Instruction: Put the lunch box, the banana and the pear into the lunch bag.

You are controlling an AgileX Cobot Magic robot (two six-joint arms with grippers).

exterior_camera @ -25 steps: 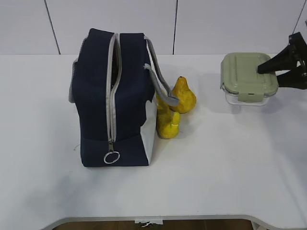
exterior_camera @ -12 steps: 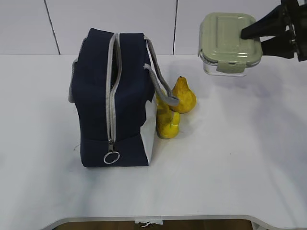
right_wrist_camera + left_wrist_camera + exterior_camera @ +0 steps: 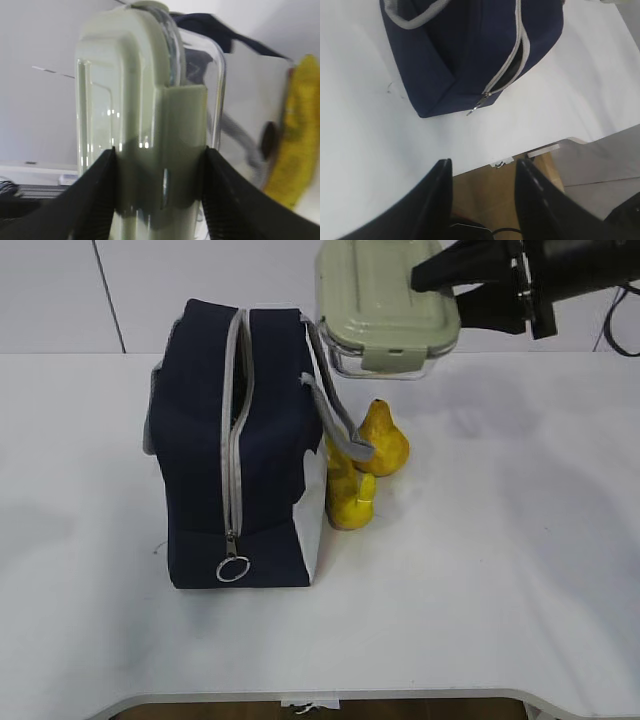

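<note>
Exterior view: banana [image 3: 345,492] perhaps half-hidden

lunch box [image 3: 388,308] lifted off table, carried left by right tool [image 3: 432,285], beside lunch bag [image 3: 240,445] top

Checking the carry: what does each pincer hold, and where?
Right pincer clamps the lunch box across its clip side, lid to base. Left pincer holds nothing.
</note>
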